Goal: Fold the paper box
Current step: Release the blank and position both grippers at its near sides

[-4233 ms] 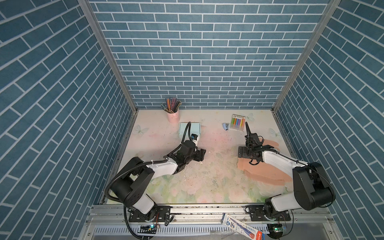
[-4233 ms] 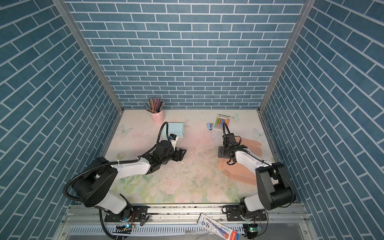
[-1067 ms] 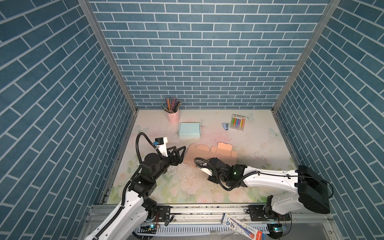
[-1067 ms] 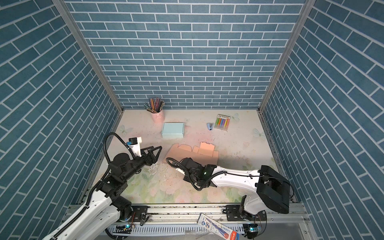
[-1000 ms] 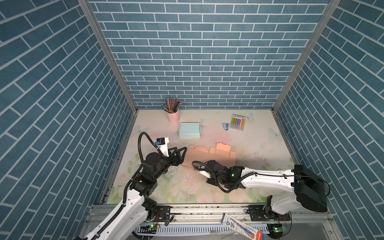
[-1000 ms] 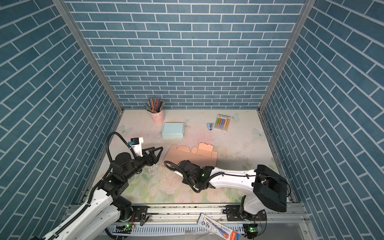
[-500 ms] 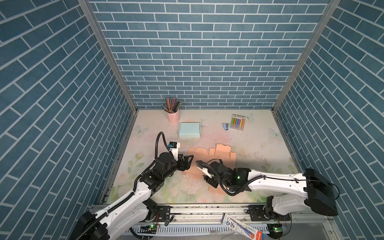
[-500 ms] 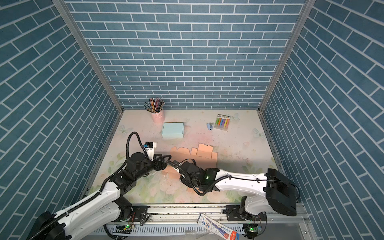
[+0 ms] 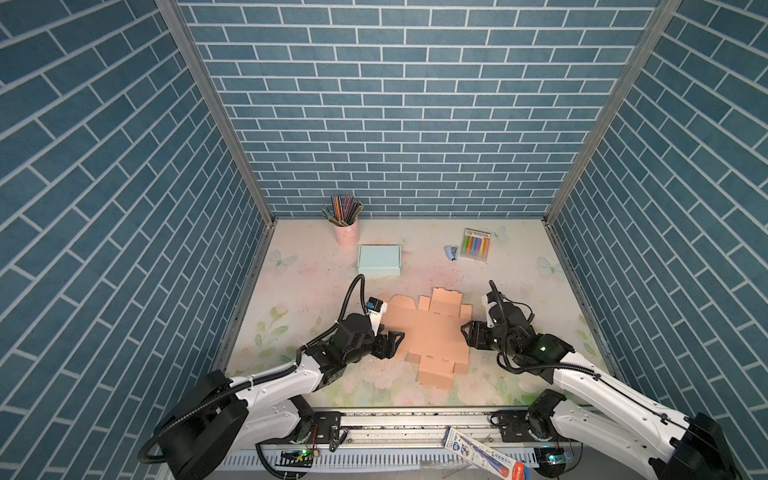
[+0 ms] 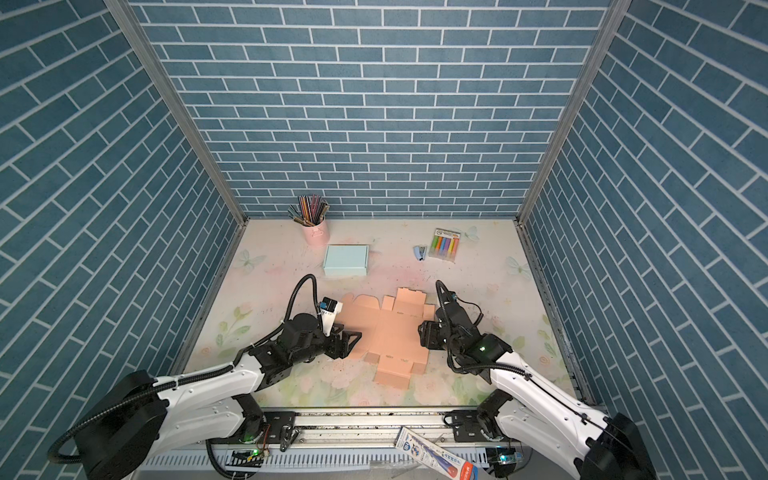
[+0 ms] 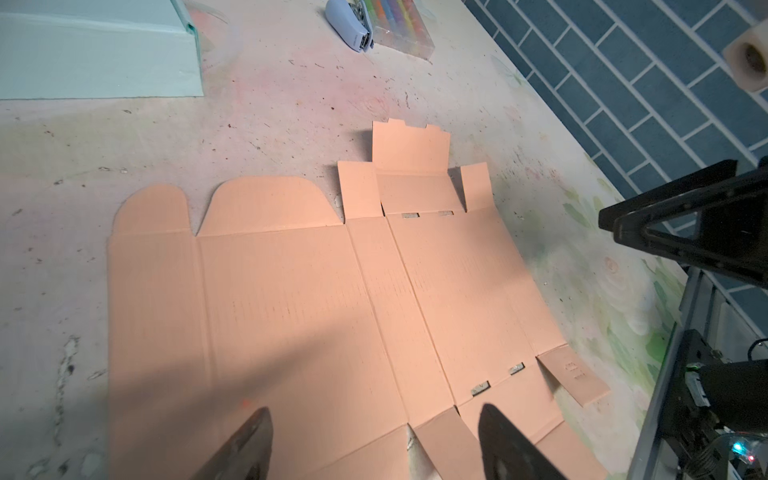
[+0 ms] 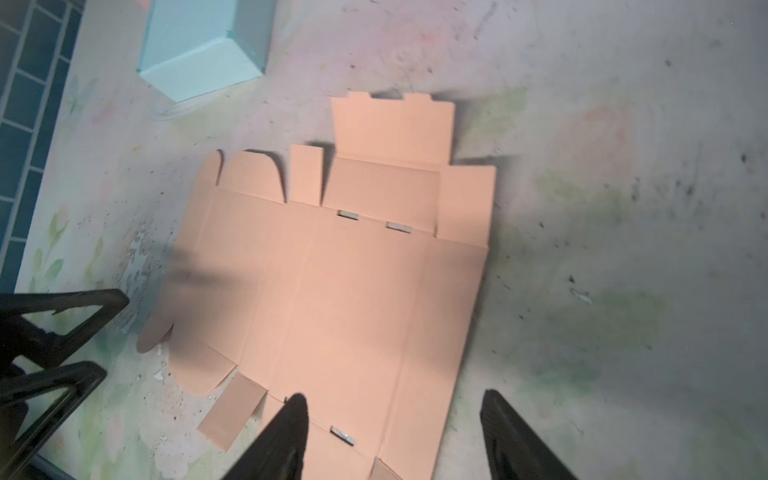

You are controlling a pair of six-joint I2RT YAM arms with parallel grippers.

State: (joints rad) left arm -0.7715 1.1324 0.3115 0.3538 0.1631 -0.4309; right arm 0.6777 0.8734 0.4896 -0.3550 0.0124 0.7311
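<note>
The paper box [image 9: 432, 336] [image 10: 390, 332] is a flat peach cardboard blank lying unfolded in the middle of the table, all flaps spread out [image 11: 311, 311] [image 12: 353, 291]. My left gripper [image 9: 392, 345] [image 10: 351, 343] hovers low at the blank's left edge, open, both fingertips over the cardboard with nothing between them [image 11: 374, 415]. My right gripper [image 9: 467, 334] [image 10: 424, 332] stands open at the blank's right edge. One of its fingertips is over the cardboard and one over bare table [image 12: 394, 397]. Neither gripper holds anything.
A folded pale blue box [image 9: 379, 260] sits behind the blank. At the back stand a pink cup of pencils [image 9: 345, 232], a small stapler [image 9: 452, 252] and a marker pack [image 9: 476, 244]. A printed carton [image 9: 486, 453] lies on the front rail.
My right gripper has opened and swung from the blank's near-left side to its right edge. My left gripper has moved to the left edge. The blank now lies uncovered.
</note>
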